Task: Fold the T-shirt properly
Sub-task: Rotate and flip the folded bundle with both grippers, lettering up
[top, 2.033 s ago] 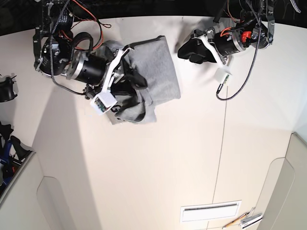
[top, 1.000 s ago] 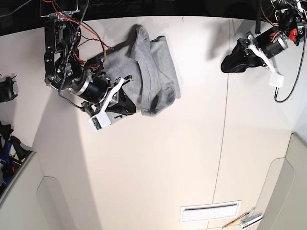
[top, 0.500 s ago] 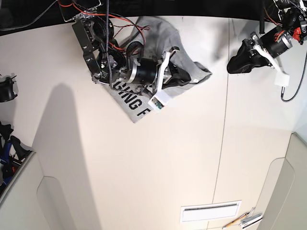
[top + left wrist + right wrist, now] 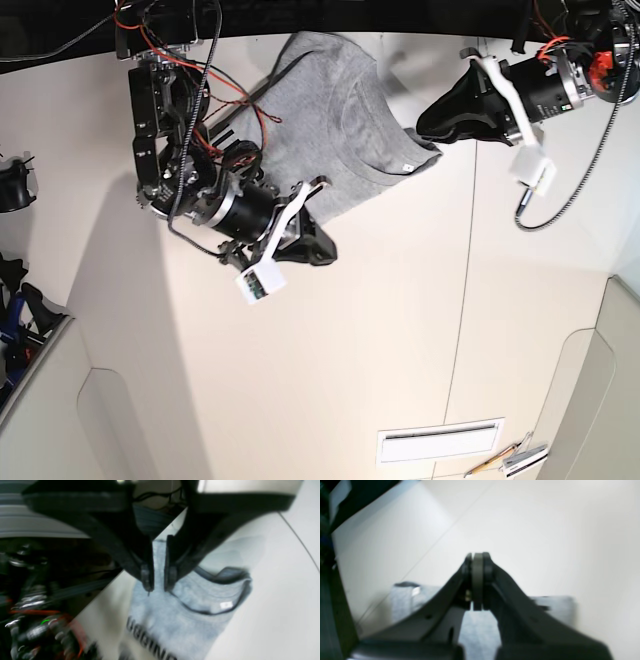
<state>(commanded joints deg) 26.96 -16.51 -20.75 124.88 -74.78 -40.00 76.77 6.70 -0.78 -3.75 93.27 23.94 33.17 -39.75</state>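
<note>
Here the grey T-shirt (image 4: pixel 330 110) lay on the white counter (image 4: pixel 400 330), the right hand (image 4: pixel 322 250) pressed together, the left hand (image 4: pixel 158 586) barely parted, gripping nothing.

T-shirt (image 4: pixel 330 110) now spread flatter, lettering out of base view; right hand (image 4: pixel 322 248) off it, lower; left hand (image 4: pixel 432 122) nearer.

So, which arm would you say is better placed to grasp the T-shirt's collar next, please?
Probably the left: the left gripper hangs right beside the T-shirt collar, jaws slightly parted. The right gripper is shut, farther from the collar.
</note>
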